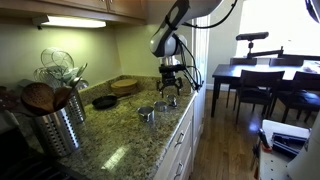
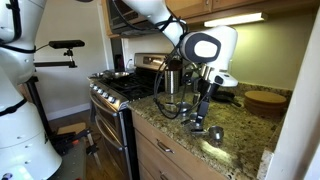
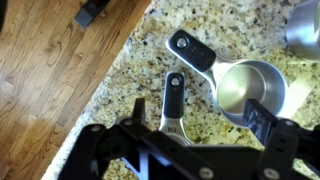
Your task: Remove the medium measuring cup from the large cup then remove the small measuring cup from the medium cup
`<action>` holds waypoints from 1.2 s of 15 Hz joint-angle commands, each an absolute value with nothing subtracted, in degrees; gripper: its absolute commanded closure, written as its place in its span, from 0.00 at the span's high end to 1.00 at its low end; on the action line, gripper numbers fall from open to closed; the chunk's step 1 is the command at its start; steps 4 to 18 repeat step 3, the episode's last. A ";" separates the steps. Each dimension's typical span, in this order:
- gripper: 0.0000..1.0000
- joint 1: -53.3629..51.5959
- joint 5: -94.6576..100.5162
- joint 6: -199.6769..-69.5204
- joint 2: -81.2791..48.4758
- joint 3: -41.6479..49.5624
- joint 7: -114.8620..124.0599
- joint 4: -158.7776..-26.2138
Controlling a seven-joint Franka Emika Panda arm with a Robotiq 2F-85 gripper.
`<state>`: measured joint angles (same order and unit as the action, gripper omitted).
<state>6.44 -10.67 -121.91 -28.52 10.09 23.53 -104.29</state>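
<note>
- Granite counter [image 1: 110, 140]: the working surface. All three measuring cups sit on it near the front edge, well clear of the black skillet [image 1: 104, 101] further back, which leaves the arm free to come straight down
- Gripper [image 1: 171, 91]: hangs low over the counter with the jaws spread as wide as they go and nothing between them. It grips no cup
- Large cup [image 3: 305, 30]: only part of its steel wall shows at the corner of the wrist view. It stands alone, farthest of the three from the gripper
- Medium measuring cup [image 3: 250, 92]: upright beside the gripper, bowl visibly empty, dark-tipped handle pointing away from the bowl and free to grasp
- Small measuring cup [image 3: 172, 100]: in the wrist view its handle shows and the bowl is mostly hidden beneath the gripper. It lies flat on the granite, directly under the open jaws and apart from the medium cup
- Judgement: with the cups separated, both removals look complete
</note>
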 commanded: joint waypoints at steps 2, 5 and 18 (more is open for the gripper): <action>1.00 6.67 -10.53 -121.78 -28.55 9.87 23.58 -104.16; 1.00 6.67 -10.53 -121.78 -28.55 9.87 23.58 -104.16; 1.00 6.67 -10.53 -121.78 -28.55 9.87 23.58 -104.16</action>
